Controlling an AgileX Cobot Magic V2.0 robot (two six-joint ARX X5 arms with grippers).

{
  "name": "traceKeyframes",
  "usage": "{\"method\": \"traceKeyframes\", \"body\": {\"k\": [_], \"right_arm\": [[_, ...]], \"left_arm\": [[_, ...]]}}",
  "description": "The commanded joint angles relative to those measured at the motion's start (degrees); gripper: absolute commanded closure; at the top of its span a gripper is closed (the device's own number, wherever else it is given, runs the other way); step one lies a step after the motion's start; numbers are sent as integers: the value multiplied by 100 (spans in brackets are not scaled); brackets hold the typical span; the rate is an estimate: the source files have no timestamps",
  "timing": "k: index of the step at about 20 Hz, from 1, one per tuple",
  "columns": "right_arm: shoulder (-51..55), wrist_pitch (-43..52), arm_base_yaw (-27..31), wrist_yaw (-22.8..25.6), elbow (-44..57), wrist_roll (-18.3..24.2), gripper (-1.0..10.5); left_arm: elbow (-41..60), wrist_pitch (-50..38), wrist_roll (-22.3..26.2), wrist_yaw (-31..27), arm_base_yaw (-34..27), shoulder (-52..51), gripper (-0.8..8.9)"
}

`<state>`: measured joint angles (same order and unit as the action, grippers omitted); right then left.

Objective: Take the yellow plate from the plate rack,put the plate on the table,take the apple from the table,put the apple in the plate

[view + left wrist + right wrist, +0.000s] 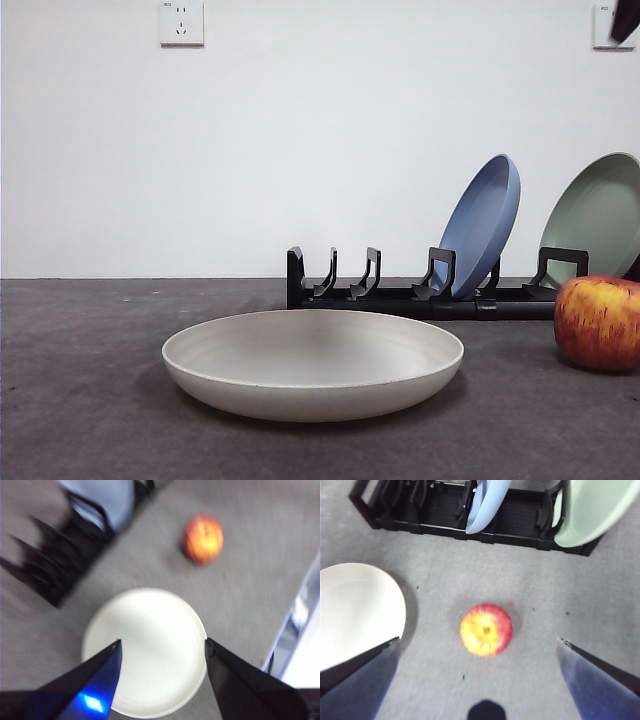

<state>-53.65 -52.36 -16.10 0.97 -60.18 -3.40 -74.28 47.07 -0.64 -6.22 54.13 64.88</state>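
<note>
Round cream yellow plate: flat on dark grey table, near black pronged plate rack. Red-yellow apple: right of plate. Left gripper, right gripper: both spread, empty, above.

Yellow plate: matte cream. Apple: red, yellow-streaked. Plate rack: black. Table: speckled dark grey.

Yellow plate below spread jaws, apple well apart.
</note>
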Motion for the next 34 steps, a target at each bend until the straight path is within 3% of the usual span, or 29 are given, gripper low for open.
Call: {"method": "traceKeyframes", "body": {"k": [1, 3, 13, 26, 29, 32, 34], "right_arm": [[-494, 295, 4, -17, -9, 70, 410], [-1005, 487, 4, -15, -9, 83, 410], [-2872, 1045, 4, 48, -9, 48, 409], [-3891, 901, 4, 133, 9, -177, 419], [-3910, 793, 4, 133, 9, -240, 612], [-3910, 739, 4, 133, 9, -247, 673], [-3910, 737, 4, 131, 9, -240, 843]], "left_arm": [[-7, 9, -264, 24, -221, -636, 697], [-7, 20, -280, 24, -341, -1128, 817], [-7, 831, -387, 22, -358, -1956, 822], [-7, 907, -387, 24, -358, -1895, 822], [-7, 905, -385, 22, -358, -1895, 822], [-7, 905, -382, 22, -358, -1895, 822], [-7, 907, -382, 22, -358, -1895, 822]]}}
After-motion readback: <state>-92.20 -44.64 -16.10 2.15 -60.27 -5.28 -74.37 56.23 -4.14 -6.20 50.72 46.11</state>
